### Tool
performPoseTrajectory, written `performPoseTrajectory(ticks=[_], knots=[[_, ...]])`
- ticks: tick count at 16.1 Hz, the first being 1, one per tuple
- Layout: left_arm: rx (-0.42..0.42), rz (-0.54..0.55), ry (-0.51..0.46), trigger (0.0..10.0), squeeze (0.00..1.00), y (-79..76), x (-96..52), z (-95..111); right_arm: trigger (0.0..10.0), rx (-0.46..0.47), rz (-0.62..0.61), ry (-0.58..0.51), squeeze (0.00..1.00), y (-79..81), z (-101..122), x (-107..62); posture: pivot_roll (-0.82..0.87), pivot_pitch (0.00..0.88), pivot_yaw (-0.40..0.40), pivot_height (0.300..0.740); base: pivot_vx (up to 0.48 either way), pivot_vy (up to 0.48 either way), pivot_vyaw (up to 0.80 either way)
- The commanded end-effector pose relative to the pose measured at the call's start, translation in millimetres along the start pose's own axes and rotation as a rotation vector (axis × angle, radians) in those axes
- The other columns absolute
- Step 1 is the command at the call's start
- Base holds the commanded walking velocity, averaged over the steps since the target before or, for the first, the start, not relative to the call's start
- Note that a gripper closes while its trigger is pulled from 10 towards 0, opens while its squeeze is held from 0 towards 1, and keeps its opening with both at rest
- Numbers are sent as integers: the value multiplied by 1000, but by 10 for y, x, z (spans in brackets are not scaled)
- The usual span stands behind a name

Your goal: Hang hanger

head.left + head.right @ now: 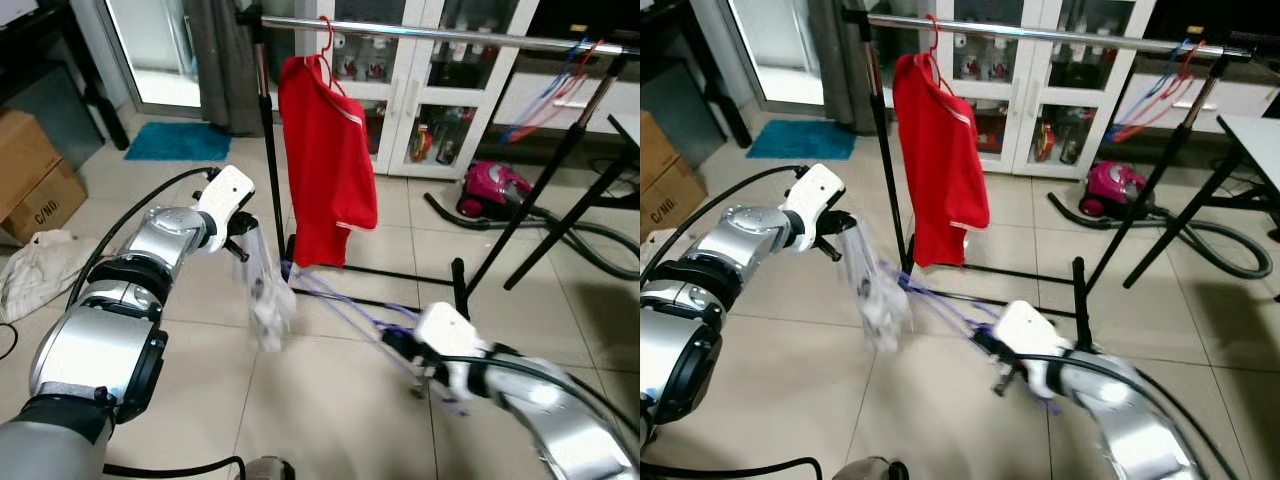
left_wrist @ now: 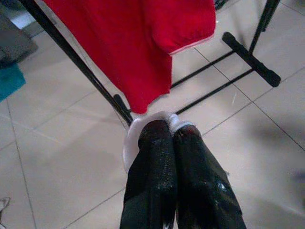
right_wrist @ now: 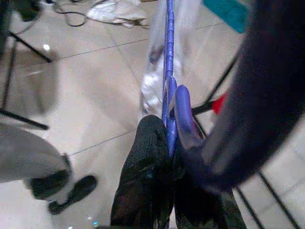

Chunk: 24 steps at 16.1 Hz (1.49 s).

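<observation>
We hold the purple hanger [image 1: 350, 318] low, right gripper [image 1: 425, 375] clamped on its hook, left gripper [image 1: 243, 252] pinching the pale garment [image 1: 268, 300], the rail [image 1: 420, 32] well above.

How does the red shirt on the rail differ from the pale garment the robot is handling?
The red shirt hangs from a red hanger hooked on the rail; the pale garment hangs low near the floor, off the rail. The red shirt hangs untouched; the pale garment is pinched by the left hand, and the right hand is shut on its purple hanger. The shirt looks sharp, the pale garment blurred. Both hang beside the rack's left upright.
</observation>
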<state>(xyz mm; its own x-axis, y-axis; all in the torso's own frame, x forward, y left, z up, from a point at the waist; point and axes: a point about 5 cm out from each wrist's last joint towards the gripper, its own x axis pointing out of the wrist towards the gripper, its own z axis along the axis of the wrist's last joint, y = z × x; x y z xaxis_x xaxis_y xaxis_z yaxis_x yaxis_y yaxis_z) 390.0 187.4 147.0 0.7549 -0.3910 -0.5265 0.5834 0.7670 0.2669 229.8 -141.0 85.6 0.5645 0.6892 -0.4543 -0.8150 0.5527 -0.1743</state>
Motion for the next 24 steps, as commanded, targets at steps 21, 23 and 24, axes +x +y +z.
performPoseTrajectory(ticks=[21, 23, 24], knots=[[-43, -169, -116, 10000, 0, -155, 50, 345, 10000, 2, -27, 33, 0, -93, 170, 172, 100, 130, 56, 740, 0, 0, 0], [-45, -188, -126, 10000, 0, -177, 54, 375, 10000, -6, -57, 54, 0, -93, 148, 233, 102, 129, 57, 740, 0, 0, 0], [-42, -195, -128, 10000, 0, -180, 52, 380, 10000, 4, -104, 67, 0, -144, 130, 235, 102, 127, 56, 740, 0, 0, 0]])
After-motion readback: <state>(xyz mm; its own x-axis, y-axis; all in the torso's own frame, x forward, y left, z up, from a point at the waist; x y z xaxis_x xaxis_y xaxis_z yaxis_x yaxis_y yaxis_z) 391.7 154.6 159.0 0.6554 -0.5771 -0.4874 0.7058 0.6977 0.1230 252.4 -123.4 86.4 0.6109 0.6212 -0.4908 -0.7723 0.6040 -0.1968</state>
